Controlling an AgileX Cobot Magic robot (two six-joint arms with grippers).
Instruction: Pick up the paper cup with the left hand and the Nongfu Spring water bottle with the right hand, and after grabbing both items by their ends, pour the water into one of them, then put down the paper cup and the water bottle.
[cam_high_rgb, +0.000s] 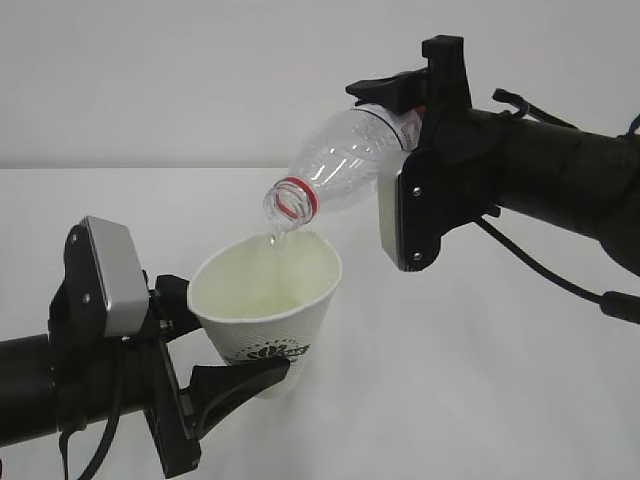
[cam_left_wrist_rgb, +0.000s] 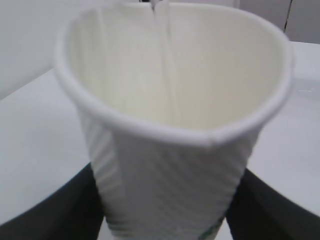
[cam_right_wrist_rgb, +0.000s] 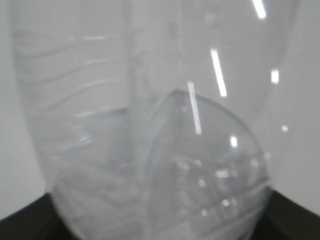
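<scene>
We see the left hand with jaws gripping the paper cup low on its wall, cup tilted, held above the counter. The right hand has jaws clamped on the base end of the Nongfu Spring water bottle, its neck tipped down just over the cup rim. The water falls in a thin stream inside. Risks, we judge: the soft cup wall already looks squeezed out of round, so a harder pinch could buckle it; more tilt could spill; the bottle mouth sits near the rim's edge, so drift could send water outside.
</scene>
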